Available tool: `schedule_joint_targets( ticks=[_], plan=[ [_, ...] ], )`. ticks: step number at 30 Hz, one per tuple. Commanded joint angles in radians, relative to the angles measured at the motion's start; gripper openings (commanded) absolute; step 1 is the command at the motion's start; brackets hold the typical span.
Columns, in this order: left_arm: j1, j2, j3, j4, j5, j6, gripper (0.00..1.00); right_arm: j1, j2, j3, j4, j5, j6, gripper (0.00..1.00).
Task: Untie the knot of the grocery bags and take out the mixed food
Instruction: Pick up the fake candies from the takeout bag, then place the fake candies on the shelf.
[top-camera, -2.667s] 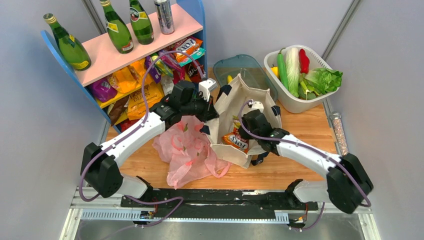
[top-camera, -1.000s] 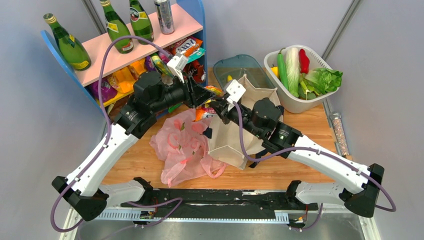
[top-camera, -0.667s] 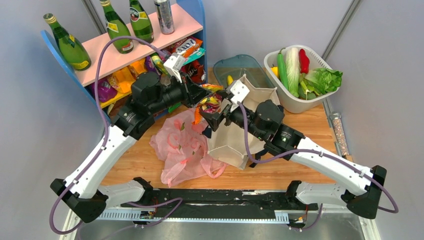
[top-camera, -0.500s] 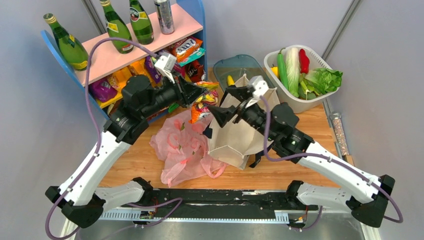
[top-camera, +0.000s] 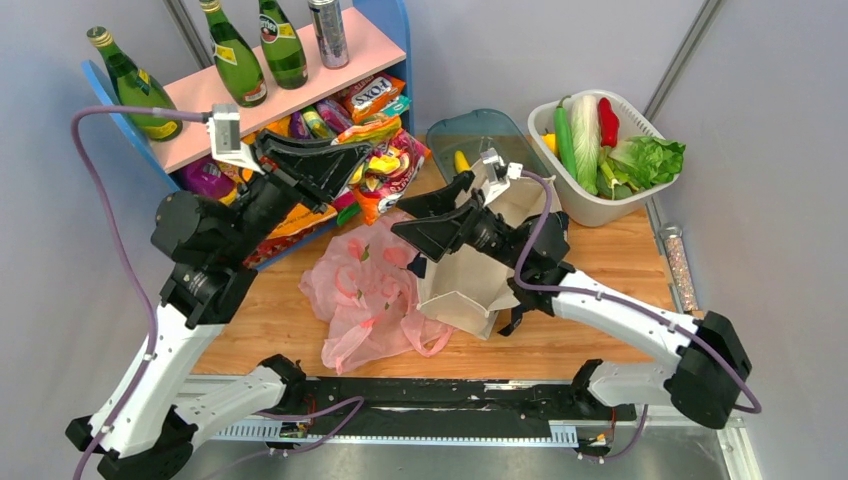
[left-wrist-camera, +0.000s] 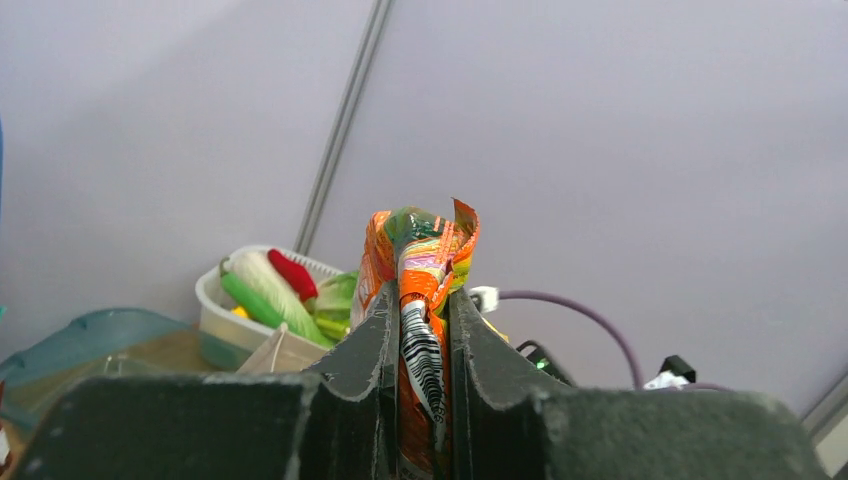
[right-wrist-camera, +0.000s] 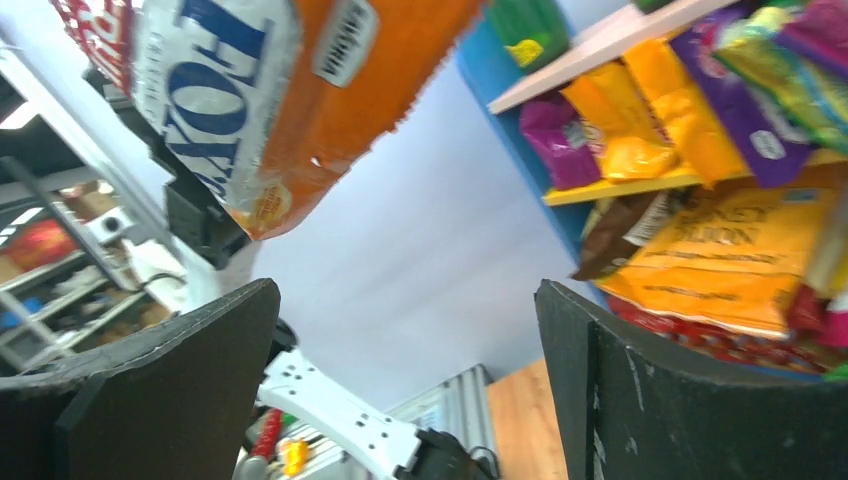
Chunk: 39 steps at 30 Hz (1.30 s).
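Observation:
My left gripper (top-camera: 352, 160) is raised in front of the shelf and shut on an orange, many-coloured snack packet (top-camera: 388, 165). In the left wrist view the packet (left-wrist-camera: 428, 300) is pinched between the jaws of the left gripper (left-wrist-camera: 418, 325). My right gripper (top-camera: 415, 215) hangs open over the cream canvas tote (top-camera: 462, 268), holding nothing. In the right wrist view the right gripper (right-wrist-camera: 405, 300) has only air between its fingers, and the packet (right-wrist-camera: 250, 100) hangs above it. The pink plastic bag (top-camera: 365, 290) lies slack on the table left of the tote. I cannot make out a knot on it.
A blue and pink shelf (top-camera: 260, 105) at the back left carries green bottles (top-camera: 238, 60) and snack packets (top-camera: 250, 160). A white basket (top-camera: 585, 205) at the back right holds a cucumber, a pale cabbage, a red pepper and lettuce. A teal see-through tub stands behind the tote.
The right gripper let go of the packet, opened wide and drew back over the tote. The left arm rose and carried the packet up and left toward the shelf.

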<state>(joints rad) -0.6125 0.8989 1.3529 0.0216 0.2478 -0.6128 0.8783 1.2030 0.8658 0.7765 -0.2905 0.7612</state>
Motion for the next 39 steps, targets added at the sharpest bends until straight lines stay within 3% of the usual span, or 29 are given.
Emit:
schedule_joint_targets(
  ticks=[1,9,20,23,26,31,34,35,37,39],
  plan=[
    [0.004,-0.028,-0.014,0.155,-0.022,-0.057,0.0,-0.022,0.071,0.099,0.308,-0.163,0.21,1.0],
    [0.004,-0.084,-0.078,0.222,-0.052,-0.099,0.0,-0.109,0.189,0.232,0.482,-0.326,0.323,1.0],
    [0.004,-0.09,-0.115,0.262,-0.033,-0.169,0.0,-0.128,0.271,0.425,0.444,-0.521,0.411,1.0],
    [0.005,-0.078,-0.128,0.285,-0.026,-0.182,0.0,-0.128,0.284,0.469,0.415,-0.552,0.434,0.96],
    [0.005,-0.071,-0.146,0.301,-0.033,-0.179,0.0,-0.129,0.269,0.478,0.357,-0.546,0.417,0.83],
    [0.004,-0.068,-0.161,0.315,-0.026,-0.159,0.0,-0.133,0.205,0.421,0.241,-0.465,0.347,0.32],
    [0.004,-0.074,-0.158,0.281,-0.031,-0.137,0.0,-0.149,0.157,0.358,0.221,-0.399,0.33,0.06],
    [0.004,-0.077,-0.155,0.247,-0.044,-0.112,0.02,-0.16,0.142,0.339,0.21,-0.377,0.335,0.0],
    [0.005,-0.089,-0.14,0.173,-0.084,-0.058,0.17,-0.18,0.113,0.297,0.181,-0.346,0.351,0.0],
    [0.005,-0.098,-0.109,0.082,-0.136,0.028,0.37,-0.205,0.084,0.263,0.128,-0.331,0.38,0.0]
  ],
)
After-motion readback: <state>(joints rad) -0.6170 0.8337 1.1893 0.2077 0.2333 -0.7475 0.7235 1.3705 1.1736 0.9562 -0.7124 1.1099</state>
